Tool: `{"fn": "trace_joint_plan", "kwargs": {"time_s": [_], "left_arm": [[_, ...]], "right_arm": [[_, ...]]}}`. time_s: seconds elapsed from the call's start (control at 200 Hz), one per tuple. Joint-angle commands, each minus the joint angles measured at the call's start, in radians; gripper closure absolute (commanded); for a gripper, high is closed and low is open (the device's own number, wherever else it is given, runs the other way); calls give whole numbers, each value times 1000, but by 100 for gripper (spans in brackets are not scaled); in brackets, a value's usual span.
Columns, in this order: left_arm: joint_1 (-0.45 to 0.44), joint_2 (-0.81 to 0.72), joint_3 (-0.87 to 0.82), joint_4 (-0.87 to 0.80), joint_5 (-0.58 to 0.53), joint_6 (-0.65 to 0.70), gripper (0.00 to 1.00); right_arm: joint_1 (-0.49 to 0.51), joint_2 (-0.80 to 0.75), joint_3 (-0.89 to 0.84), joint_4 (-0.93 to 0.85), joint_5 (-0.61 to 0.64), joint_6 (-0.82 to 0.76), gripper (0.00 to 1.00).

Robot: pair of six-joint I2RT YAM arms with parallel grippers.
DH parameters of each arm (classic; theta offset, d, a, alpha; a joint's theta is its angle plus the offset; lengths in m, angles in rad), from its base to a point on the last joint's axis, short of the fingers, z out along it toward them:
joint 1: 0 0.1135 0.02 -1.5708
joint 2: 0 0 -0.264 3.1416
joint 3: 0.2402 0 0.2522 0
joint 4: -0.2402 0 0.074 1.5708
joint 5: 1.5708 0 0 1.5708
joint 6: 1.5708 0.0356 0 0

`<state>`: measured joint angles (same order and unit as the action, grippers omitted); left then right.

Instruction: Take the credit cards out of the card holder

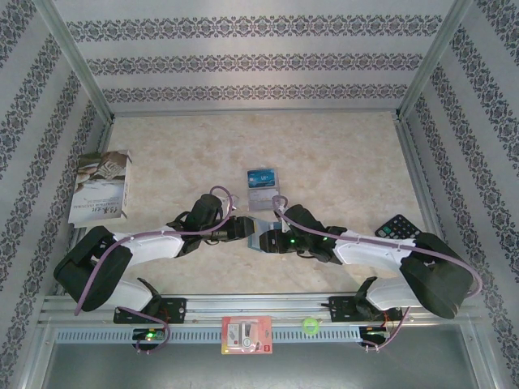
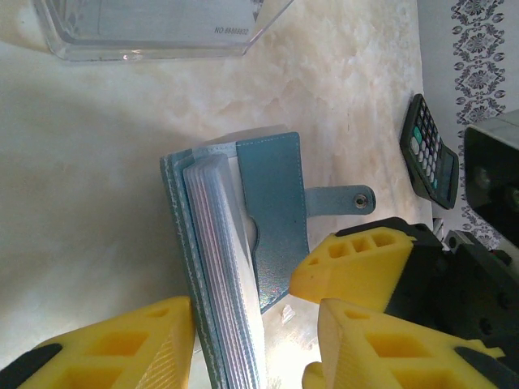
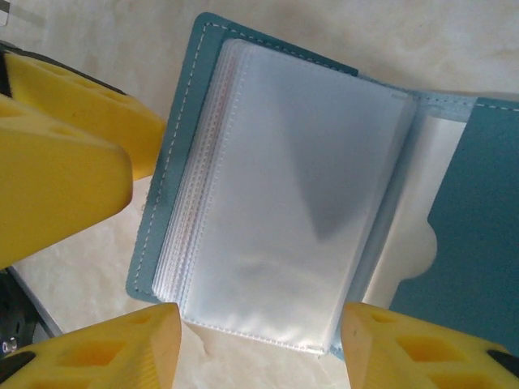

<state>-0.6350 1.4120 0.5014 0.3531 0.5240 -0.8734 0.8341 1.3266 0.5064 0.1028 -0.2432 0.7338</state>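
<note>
The teal card holder (image 2: pixel 272 203) lies open on the marble table, its stack of clear sleeves (image 3: pixel 300 203) fanned up and looking empty on the top page. My left gripper (image 2: pixel 253 324) is open, with its fingers either side of the cover and sleeves; the left finger (image 2: pixel 122 348) rests against the cover. Open too, my right gripper (image 3: pixel 261 324) straddles the sleeves' near edge from the opposite side. Both grippers meet over the holder (image 1: pixel 259 230) at mid-table. A blue credit card (image 1: pixel 260 176) and a pale grey one (image 1: pixel 264 194) lie just beyond it.
A pale book (image 1: pixel 101 188) lies at the far left and a black calculator (image 1: pixel 397 227) at the right. A red-and-white packet (image 1: pixel 246 335) sits on the front rail. Patterned walls close in the table on three sides.
</note>
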Motion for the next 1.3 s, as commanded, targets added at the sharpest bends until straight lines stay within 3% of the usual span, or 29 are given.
{"fn": "trace_joint_plan", "kwargs": {"time_s": [0.0, 0.415, 0.67, 1.004, 1.294], "left_arm": [[-5, -28, -12, 44, 13, -14, 55], [-7, -26, -14, 52, 13, -19, 56], [-7, -19, -19, 59, 15, -19, 56], [-6, -11, -24, 72, 15, -27, 57], [-7, -18, -29, 51, 8, -29, 57]], "right_arm": [[10, 29, 35, 64, -11, 7, 44], [22, 123, 74, 52, 31, 10, 37], [20, 148, 56, 56, 53, 36, 39], [11, 129, 29, 85, 47, 41, 58], [5, 127, 22, 82, 45, 36, 80]]}}
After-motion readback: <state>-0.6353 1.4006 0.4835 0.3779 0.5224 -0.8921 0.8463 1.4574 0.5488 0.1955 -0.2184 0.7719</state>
